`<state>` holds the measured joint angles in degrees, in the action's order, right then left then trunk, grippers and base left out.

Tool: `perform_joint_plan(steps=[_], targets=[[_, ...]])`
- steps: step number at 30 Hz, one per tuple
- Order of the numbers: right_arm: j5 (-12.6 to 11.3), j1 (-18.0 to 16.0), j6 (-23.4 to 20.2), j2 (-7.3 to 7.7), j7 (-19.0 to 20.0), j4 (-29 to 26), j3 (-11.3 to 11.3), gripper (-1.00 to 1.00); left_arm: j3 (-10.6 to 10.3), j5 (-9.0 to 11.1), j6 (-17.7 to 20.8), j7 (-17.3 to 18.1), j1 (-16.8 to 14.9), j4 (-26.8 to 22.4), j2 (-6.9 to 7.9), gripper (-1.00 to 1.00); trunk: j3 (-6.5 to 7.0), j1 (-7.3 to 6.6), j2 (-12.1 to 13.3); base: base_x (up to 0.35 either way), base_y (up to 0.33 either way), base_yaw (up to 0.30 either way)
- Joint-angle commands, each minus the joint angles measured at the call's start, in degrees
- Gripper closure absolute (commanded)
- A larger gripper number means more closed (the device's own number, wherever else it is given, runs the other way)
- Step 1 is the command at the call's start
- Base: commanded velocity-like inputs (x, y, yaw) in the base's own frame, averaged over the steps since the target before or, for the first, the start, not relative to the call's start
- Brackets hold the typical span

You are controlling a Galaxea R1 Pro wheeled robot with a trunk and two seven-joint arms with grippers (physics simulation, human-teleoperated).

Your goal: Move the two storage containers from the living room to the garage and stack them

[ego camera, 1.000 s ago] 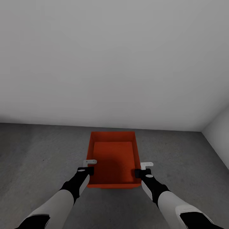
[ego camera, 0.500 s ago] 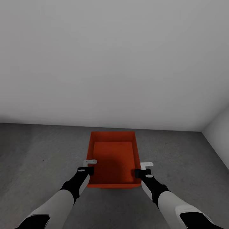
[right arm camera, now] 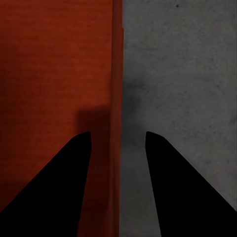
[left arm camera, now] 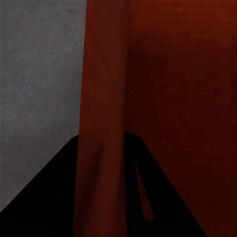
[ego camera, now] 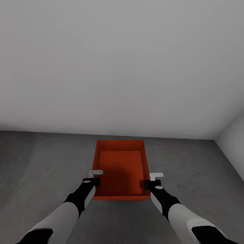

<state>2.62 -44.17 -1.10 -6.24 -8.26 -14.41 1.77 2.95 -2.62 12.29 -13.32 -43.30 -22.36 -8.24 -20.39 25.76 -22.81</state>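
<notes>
One orange-red storage container point(ego camera: 120, 166) sits low in front of me on or just above the dark grey concrete floor point(ego camera: 40, 162) of the garage; I cannot tell if it touches. My left gripper point(ego camera: 96, 178) is shut on its left wall, and the left wrist view shows that wall point(left arm camera: 103, 74) pinched between the dark fingers of the left gripper point(left arm camera: 103, 136). My right gripper point(ego camera: 152, 179) is at the right wall. In the right wrist view the right gripper point(right arm camera: 117, 133) stands open astride the thin wall point(right arm camera: 117, 59), with a gap on each side.
A plain white-grey wall point(ego camera: 122, 67) rises just beyond the container. A second wall point(ego camera: 234, 145) meets it at the right, forming a corner. Bare concrete point(right arm camera: 182, 74) lies on both sides of the container.
Nearly nothing: the arms and view hold still, and slightly less of the container's near underside shows than a second ago.
</notes>
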Motion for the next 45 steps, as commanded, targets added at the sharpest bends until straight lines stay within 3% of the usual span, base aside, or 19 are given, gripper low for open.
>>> perform_joint_plan(steps=[1, 40, 45], targets=[[-0.8, 0.0, -0.1, -0.05, -0.2, 0.2, -0.1, 1.0, 0.1, 0.0, -3.9, 0.1, 0.0, -0.2, -0.12, 1.0, -0.1, 0.03, -0.1, -0.006, 0.0, 0.0], [-0.8, 0.0, -0.1, 0.0, -0.2, 0.2, -0.2, 1.0, 0.2, 0.1, -3.8, 0.2, 0.0, 0.5, -0.2, 1.0, -0.1, 0.03, -0.1, 0.0, 0.0, 0.0], [-0.8, 0.0, -0.1, 0.0, -0.2, 0.2, -0.2, 1.0, 0.2, 0.1, -3.8, 0.2, 0.0, 0.4, -0.2, 1.0, -0.99, 1.13, -2.1, 0.0, 0.0, 0.0]])
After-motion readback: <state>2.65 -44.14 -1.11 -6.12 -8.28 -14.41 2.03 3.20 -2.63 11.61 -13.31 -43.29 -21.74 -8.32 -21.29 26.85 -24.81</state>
